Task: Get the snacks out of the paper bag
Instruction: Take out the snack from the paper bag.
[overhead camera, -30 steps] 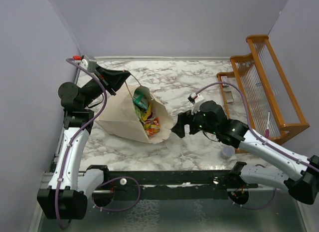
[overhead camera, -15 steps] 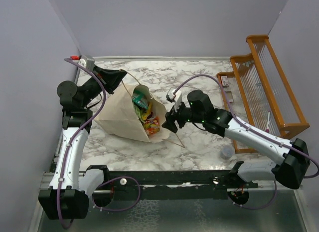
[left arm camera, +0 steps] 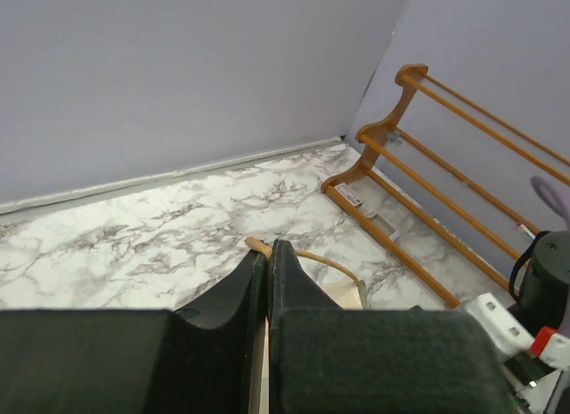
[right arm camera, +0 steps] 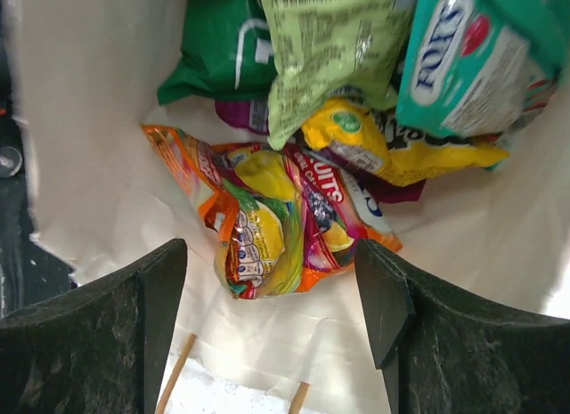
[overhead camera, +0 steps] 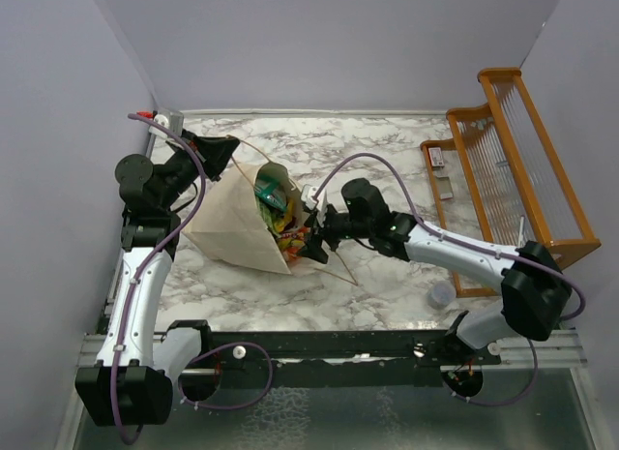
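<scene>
Gaping paper bag [overhead camera: 224, 225]: lies on its side on the counter, mouth toward the right arm. It is thin, light paper that would likely slide or crumple if pushed, so it needs an anchor.
Left hand [left arm camera: 269, 250]: at the bag's far rim, jaws pressed together on the tan handle [left arm camera: 313, 256], apparently holding the mouth up.
Right hand [right arm camera: 269, 258]: just inside the bag's mouth, fingers spread wide, gripping nothing.
Snacks [right arm camera: 356, 93]: heaped inside the bag; probably light, with crinkly, slippery film that crushes easily.
Teal packet [right arm camera: 472, 62]: on top of the heap, seemingly farther into the bag than the rest.
Orange-red packet [right arm camera: 267, 223]: nearest the bag's mouth, directly between the right hand's fingers and touching neither. It looks best pinched gently across its puffed middle or at a crimped end seam.
</scene>
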